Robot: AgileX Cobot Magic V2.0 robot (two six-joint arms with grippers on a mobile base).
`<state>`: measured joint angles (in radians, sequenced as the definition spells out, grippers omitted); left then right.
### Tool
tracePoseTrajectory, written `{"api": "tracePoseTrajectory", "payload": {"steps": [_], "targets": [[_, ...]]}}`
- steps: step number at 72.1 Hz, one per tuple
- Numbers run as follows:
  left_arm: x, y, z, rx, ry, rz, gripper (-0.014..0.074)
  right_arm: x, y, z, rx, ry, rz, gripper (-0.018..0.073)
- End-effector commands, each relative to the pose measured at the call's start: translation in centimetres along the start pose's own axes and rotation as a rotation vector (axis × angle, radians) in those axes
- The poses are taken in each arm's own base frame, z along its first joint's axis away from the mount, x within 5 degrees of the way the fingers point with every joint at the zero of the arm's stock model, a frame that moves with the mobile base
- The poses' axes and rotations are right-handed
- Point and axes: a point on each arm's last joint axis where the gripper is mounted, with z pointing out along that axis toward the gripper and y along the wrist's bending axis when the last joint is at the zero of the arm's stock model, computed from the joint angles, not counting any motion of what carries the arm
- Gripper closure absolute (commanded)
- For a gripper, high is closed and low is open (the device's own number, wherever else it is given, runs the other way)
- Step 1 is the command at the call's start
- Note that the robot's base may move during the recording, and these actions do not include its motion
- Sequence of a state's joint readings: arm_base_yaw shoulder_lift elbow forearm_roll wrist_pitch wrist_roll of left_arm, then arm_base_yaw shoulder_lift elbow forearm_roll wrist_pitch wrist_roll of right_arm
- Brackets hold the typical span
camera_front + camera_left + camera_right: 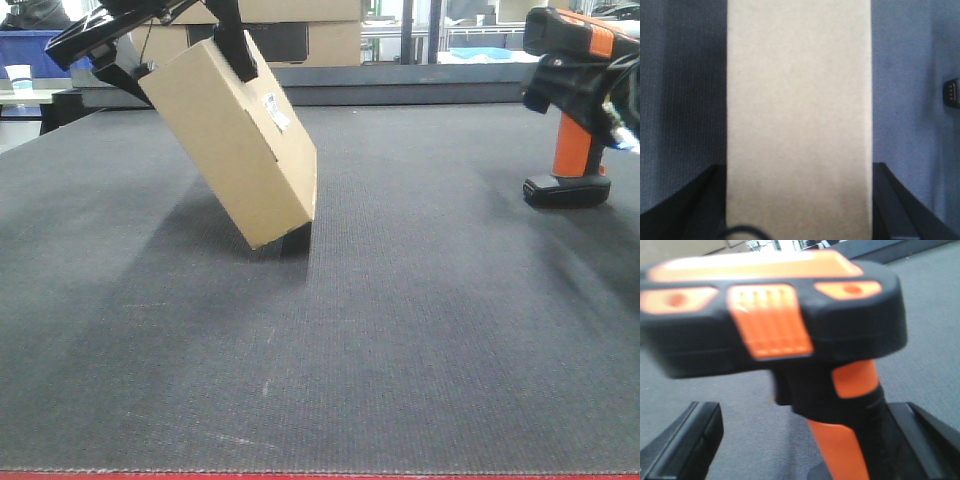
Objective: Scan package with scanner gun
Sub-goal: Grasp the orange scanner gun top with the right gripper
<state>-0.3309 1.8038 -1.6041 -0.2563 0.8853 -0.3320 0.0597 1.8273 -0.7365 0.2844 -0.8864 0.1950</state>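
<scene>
The left gripper (185, 75), black and two-fingered, comes in from the far left corner of the dark grey woven table mat (400, 350) and is clamped on a plain brown rectangular cardboard package (240, 140). From the left wrist view its fingers (690, 210) press flat against the package's (799, 100) two long sides. The package is tilted, top end leaning toward the left edge, and only its lower corner touches the mat, in the far left part of the surface. A small white printed label (275, 110) sits on the package's face that is turned toward the right edge. The right gripper (600, 100) is at the right edge of the mat, around the handle of a black and orange pistol-shaped scanner gun (570, 120). The gun stands upright with its black foot low at the mat, well apart from the package. In the right wrist view (close and blurred) the gun (770, 325) fills the frame and the gripper (805, 407) straddles the orange handle, with mat showing between the handle and one finger (685, 440). I cannot tell whether it grips the handle.
</scene>
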Motion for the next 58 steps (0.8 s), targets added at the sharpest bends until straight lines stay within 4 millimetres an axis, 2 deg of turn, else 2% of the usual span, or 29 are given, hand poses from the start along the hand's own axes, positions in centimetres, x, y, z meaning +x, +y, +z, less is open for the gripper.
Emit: {"api": "tracePoseTrajectory", "payload": {"steps": [1, 31, 45, 58], "targets": [[0.0, -0.4, -0.6, 0.018, -0.013, -0.002, 0.0707, -0.3, 0.0, 0.3, 0.003, -0.047, 0.007, 0.0008], [0.0, -0.4, -0.6, 0.018, -0.013, -0.002, 0.0707, -1.0, -1.6, 0.6, 0.016, -0.082, -0.046, 0.0008], [0.0, -0.4, -0.6, 0.016, -0.013, -0.001, 0.0707, -1.0, -1.5, 0.7, -0.008, -0.073, -0.067, 0.0008], [0.0, -0.3, -0.6, 0.015, -0.01, -0.001, 0.0707, -2.0, -0.9, 1.4, -0.024, -0.099, -0.084, 0.0008]]}}
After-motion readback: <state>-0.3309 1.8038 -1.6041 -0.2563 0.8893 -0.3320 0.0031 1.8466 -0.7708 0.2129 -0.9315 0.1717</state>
